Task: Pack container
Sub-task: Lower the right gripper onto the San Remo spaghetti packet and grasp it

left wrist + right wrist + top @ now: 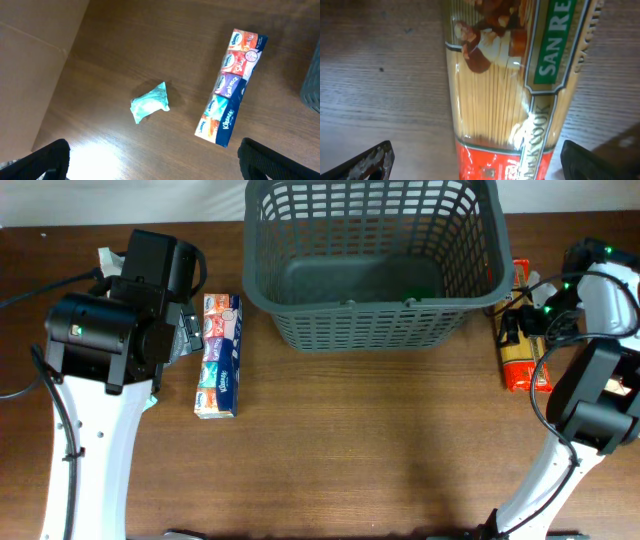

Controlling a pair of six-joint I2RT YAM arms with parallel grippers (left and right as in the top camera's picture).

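- The container (372, 330) stands at the far centre of the table (380, 440), upright and open-topped. No packed item can be made out inside it.
- The right gripper (480, 162) hangs low over the spaghetti pack (505, 100). Its jaws are spread wide, one fingertip showing on each side of the pack. It has hold of nothing.
- The spaghetti pack lies flat, just beside the container's right wall. Its long axis runs near-to-far, parallel to that wall and across the jaws' closing line.
- Judgement: the jaws are aligned for a pinch across the narrow width of the pack. The container lies directly to the left of this gripper, so the carry is a lift over the rim and a short sideways move.
- The left gripper (155, 165) is raised, spread wide and empty.
- Below it lie a Kleenex multi-pack (231, 87) and a small teal packet (150, 102), well apart from each other.
- The multi-pack also runs near-to-far, between the left arm and the container.
- The right arm is the nearer to a grasp.
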